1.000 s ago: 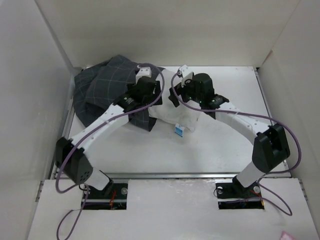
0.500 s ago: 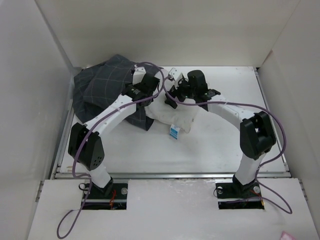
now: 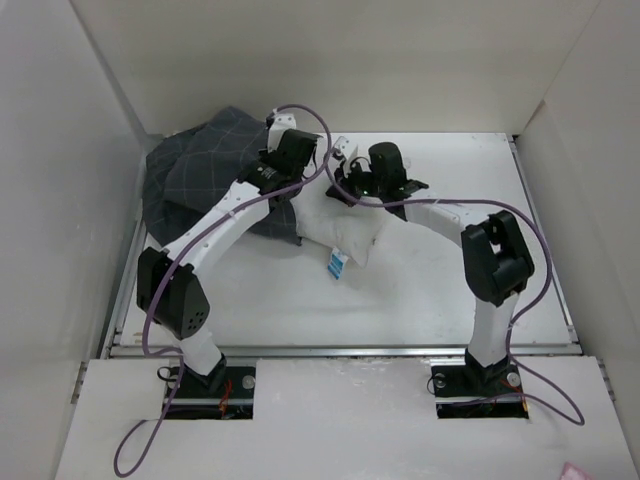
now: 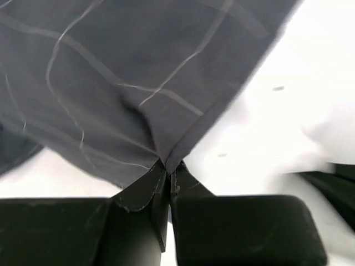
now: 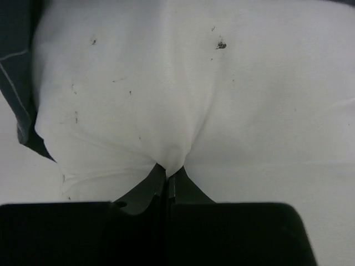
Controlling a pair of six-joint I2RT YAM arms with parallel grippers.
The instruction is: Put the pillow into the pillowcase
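Observation:
The dark grey checked pillowcase (image 3: 200, 180) lies bunched at the back left of the table, partly over the white pillow (image 3: 345, 228), whose blue-and-white tag (image 3: 336, 264) points toward the front. My left gripper (image 4: 168, 165) is shut on the hem of the pillowcase (image 4: 138, 72), pinching a fold of the dark cloth. My right gripper (image 5: 171, 170) is shut on a pinch of the pillow (image 5: 188, 83), its speckled white fabric puckered between the tips. From above, both wrists meet over the pillow's far edge, the left gripper (image 3: 298, 172) close beside the right gripper (image 3: 345, 180).
White walls enclose the table (image 3: 450, 290) on the left, back and right. The purple cables (image 3: 300, 115) loop above both wrists. Both arms stretch far back from their bases at the near edge.
The left gripper has moved farther back, the right gripper inward and down. Both grippers have closed, the left on the pillowcase hem, the right on the pillow. The pillow's tag end has shifted left.

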